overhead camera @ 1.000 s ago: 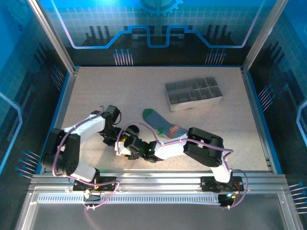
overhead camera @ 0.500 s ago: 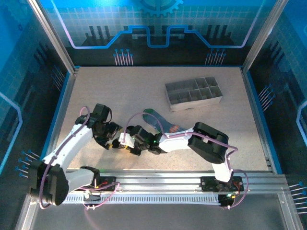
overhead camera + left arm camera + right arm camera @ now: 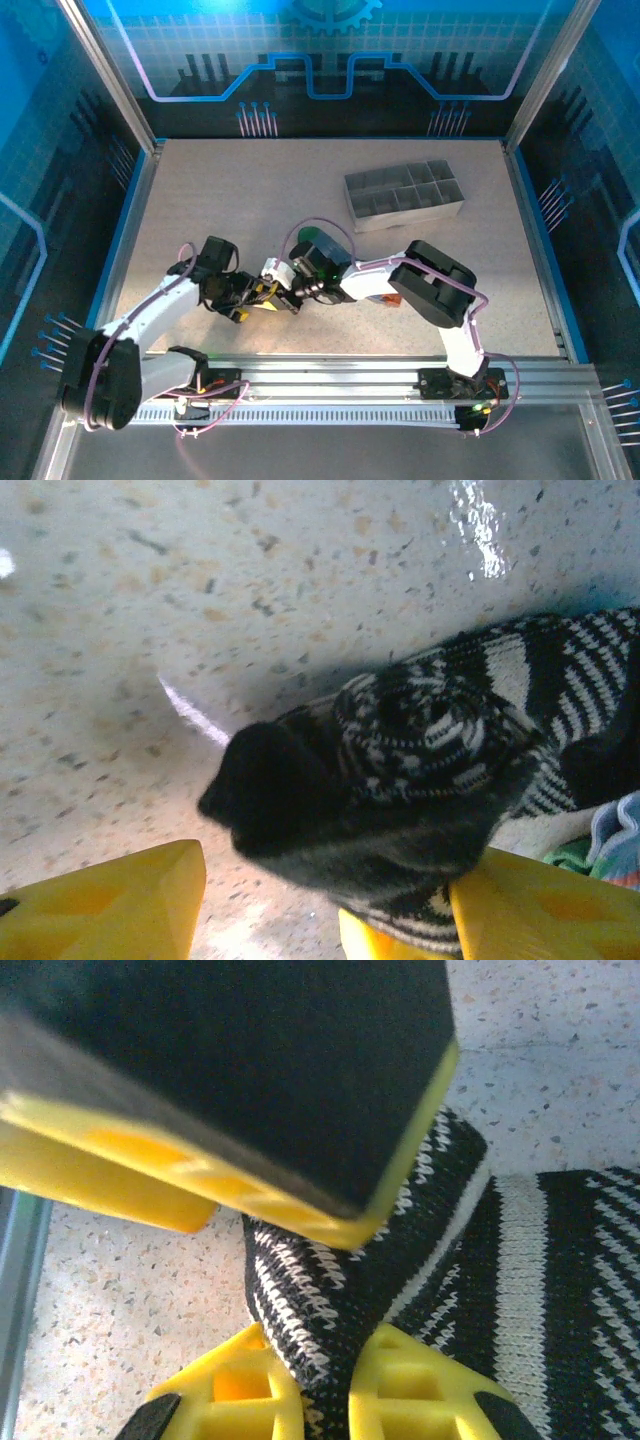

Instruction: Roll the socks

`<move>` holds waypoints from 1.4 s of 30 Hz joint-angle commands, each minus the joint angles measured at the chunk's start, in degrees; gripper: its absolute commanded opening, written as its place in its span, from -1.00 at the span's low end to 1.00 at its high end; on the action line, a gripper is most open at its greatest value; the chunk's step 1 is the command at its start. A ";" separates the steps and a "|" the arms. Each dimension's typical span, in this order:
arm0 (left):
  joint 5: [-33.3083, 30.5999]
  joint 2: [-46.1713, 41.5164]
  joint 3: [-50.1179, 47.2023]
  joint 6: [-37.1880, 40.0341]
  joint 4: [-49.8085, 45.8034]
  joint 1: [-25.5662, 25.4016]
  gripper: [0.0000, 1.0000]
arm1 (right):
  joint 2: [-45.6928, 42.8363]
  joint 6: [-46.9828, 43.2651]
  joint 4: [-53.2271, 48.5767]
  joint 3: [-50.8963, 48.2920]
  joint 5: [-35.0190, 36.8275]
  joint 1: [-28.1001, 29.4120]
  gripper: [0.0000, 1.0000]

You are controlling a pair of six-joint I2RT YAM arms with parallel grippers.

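Note:
The black sock with white stripes (image 3: pixel 420 730) lies on the table, wound into a spiral roll at its near end. My left gripper (image 3: pixel 330 870) is open, its yellow fingers (image 3: pixel 100 900) on either side of the roll, which leans on the right-hand one. My right gripper (image 3: pixel 325 1380) is shut on a fold of the black sock (image 3: pixel 340 1300), close under the left gripper's finger (image 3: pixel 230 1080). From above, both grippers (image 3: pixel 250 300) (image 3: pixel 283 288) meet at the table's front left. The blue-grey sock (image 3: pixel 318 240) shows its green toe beside the right arm; the arm hides most of it.
A grey divided tray (image 3: pixel 404 196) stands at the back right. The speckled tabletop (image 3: pixel 220 190) stretches behind and to the left of the arms. A metal rail (image 3: pixel 330 372) runs along the near edge, and blue walls enclose the table.
The right gripper has closed on the black sock and shifted toward the back. The left gripper has let go and opened, and its elbow has swung out to the front left.

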 commanded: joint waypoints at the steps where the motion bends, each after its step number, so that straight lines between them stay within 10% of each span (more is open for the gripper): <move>1: -0.51 5.05 -0.84 0.09 1.96 -1.91 0.24 | 6.47 4.31 -12.81 -2.95 -1.41 -1.91 -1.00; 5: -2.87 11.40 -1.27 1.30 -1.03 -2.96 0.02 | 6.68 4.56 -13.45 -1.98 -0.86 -2.36 -0.97; 15: -4.71 17.01 1.32 2.41 -9.82 -3.75 -0.27 | -12.23 -10.88 0.83 -11.81 27.39 5.29 0.12; 22: -4.53 19.76 5.91 3.55 -12.41 -3.75 -0.26 | -12.88 -23.31 0.28 -7.76 42.85 13.50 0.22; 30: -3.55 22.14 9.16 3.93 -12.55 -3.75 -0.26 | -6.09 -27.29 -2.44 -0.82 43.87 15.08 0.16; 42: -0.92 17.19 11.17 2.56 -12.56 -3.58 -0.01 | -0.85 -18.08 -14.58 2.13 41.36 11.80 -0.82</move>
